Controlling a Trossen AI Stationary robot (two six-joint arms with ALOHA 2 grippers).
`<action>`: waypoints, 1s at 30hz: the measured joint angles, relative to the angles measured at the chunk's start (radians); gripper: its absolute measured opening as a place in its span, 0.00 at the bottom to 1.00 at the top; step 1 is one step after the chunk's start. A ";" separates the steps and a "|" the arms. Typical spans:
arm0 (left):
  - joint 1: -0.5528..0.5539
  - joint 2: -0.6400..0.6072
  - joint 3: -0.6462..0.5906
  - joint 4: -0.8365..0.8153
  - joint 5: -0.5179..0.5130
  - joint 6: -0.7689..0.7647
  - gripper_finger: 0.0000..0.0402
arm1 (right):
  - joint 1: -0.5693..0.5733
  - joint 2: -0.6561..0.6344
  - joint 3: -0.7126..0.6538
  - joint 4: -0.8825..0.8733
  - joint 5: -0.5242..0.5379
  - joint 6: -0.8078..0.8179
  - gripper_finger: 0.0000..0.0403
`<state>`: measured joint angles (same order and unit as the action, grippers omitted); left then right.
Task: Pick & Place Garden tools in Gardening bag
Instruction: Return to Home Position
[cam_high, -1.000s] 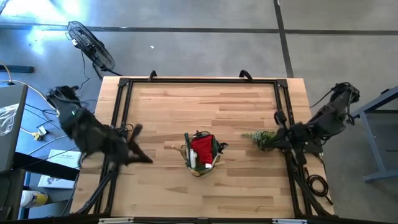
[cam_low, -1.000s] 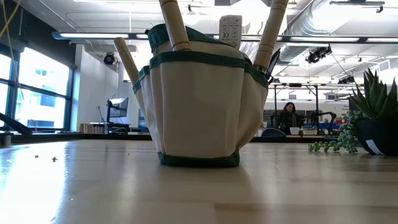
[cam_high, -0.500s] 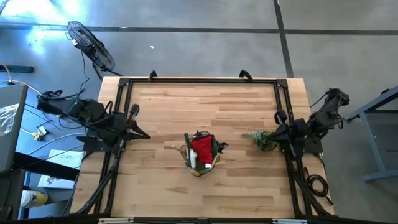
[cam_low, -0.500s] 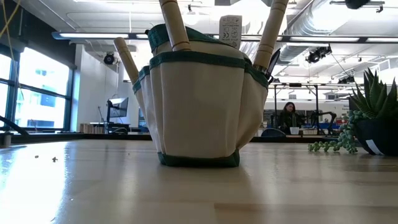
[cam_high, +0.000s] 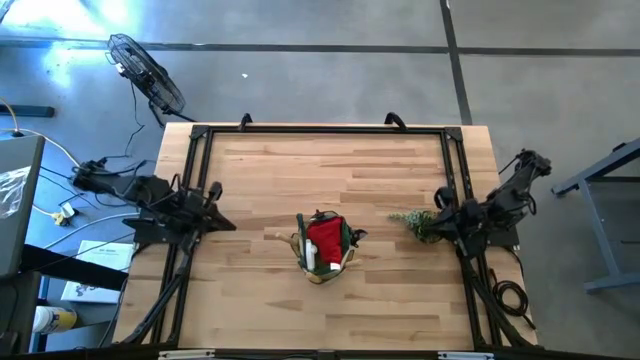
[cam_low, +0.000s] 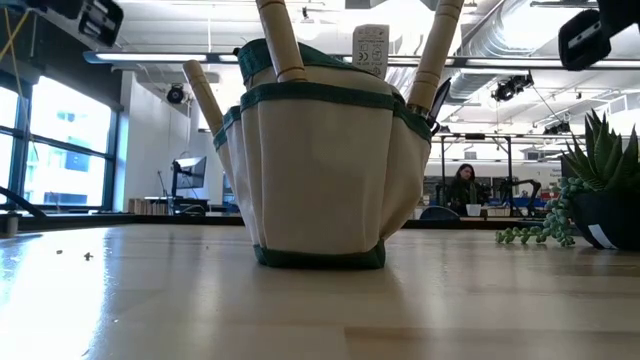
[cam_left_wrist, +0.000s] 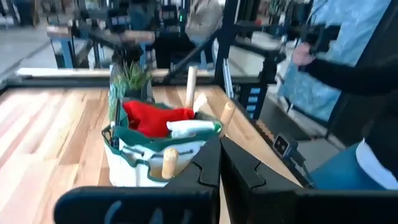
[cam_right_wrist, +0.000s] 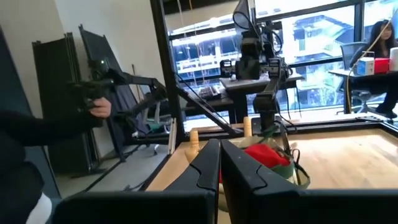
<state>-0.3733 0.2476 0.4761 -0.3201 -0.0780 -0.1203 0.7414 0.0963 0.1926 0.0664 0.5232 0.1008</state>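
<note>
The gardening bag (cam_high: 322, 247) stands upright on its base in the middle of the table, pale with a green rim (cam_low: 320, 170). The garden tools are inside: wooden handles (cam_low: 280, 40) stick up past the rim, and a red fabric bundle (cam_left_wrist: 155, 118) and a white-and-green item (cam_left_wrist: 189, 127) show at the top. My left gripper (cam_high: 213, 192) is shut at the table's left edge, pointing level toward the bag (cam_left_wrist: 158, 149). My right gripper (cam_high: 442, 205) is shut at the right edge, also level and well clear of the bag (cam_right_wrist: 273, 158).
A leafy green plant (cam_high: 420, 222) in a dark pot (cam_low: 600, 215) stands to the right of the bag, close to my right gripper. A black frame (cam_high: 320, 130) runs along the table's edges. A person's hand (cam_left_wrist: 305, 53) shows beyond the table.
Both arms have come down and folded back toward their own table edges. My left gripper swung from the near left toward the far side, then settled low at the left edge. My right gripper sank at the right edge. Both stayed shut. The bag has kept still.
</note>
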 joint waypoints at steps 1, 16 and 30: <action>0.000 -0.024 -0.022 0.018 0.000 0.003 0.00 | 0.000 -0.007 -0.009 -0.001 -0.001 0.000 0.01; 0.000 -0.142 -0.160 0.093 0.043 0.041 0.00 | -0.132 -0.089 -0.184 0.097 -0.115 -0.056 0.01; 0.000 -0.143 -0.162 0.094 0.034 0.011 0.00 | -0.454 -0.089 -0.184 0.037 -0.422 0.018 0.01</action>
<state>-0.3733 0.1048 0.3138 -0.2260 -0.0441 -0.1097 0.2870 0.0074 0.0086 0.1037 0.1015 0.1188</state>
